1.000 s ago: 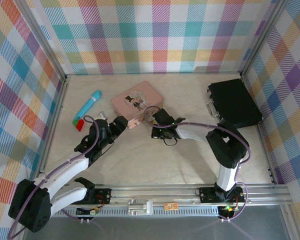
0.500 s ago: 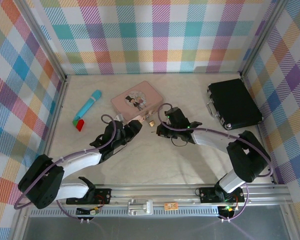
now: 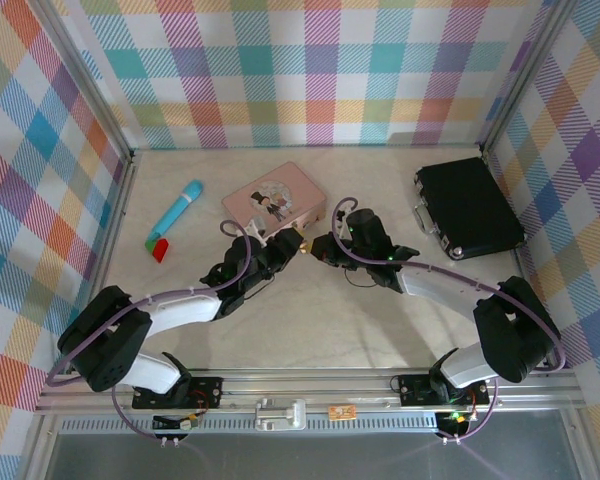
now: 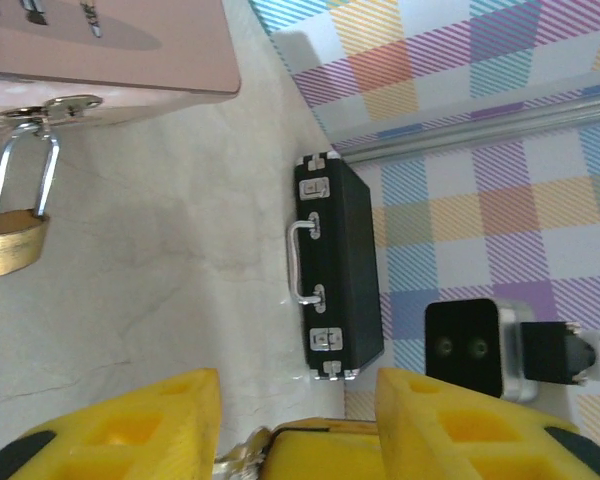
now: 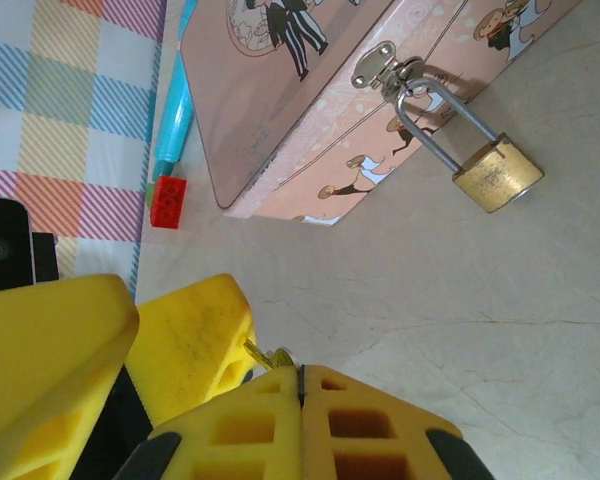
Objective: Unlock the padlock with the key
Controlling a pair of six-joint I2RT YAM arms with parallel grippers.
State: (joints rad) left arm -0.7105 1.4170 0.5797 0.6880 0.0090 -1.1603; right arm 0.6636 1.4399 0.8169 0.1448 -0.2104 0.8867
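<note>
Surroundings: pink tin [image 3: 275,198] at mid surface [image 3: 310,320]; black case [image 3: 470,208] at far right, well apart; turquoise tube [image 3: 177,208] and red block [image 3: 159,250] at left, well apart.
Obstruction: in the top view both grippers meet just in front of the tin's near edge and partly cover the padlock. In the wrist views bare surface lies between the tips and the padlock.
Padlock location: padlock [image 5: 497,172] lies on the surface just beside the tin's front wall. Its shackle [image 5: 435,125] passes through the tin's clasp [image 5: 378,64].
Padlock axis: the long axis runs from the clasp outward, away from the tin wall. The body end is farthest from the tin, broad face up. Both shackle legs enter the body.
Right gripper: right gripper [image 5: 300,378] is clenched, fingers pressed together, pinching the key [image 5: 269,356].
Key location: at the right gripper's tip, near the padlock but apart from it.
Key axis: a short end juts beyond the tips, roughly toward the tin. The rest is hidden between the fingers.
Left gripper: left gripper [image 4: 295,390] is released, fingers [image 4: 130,430] apart and grasping nothing. The right gripper's tip and the key sit between them.
</note>
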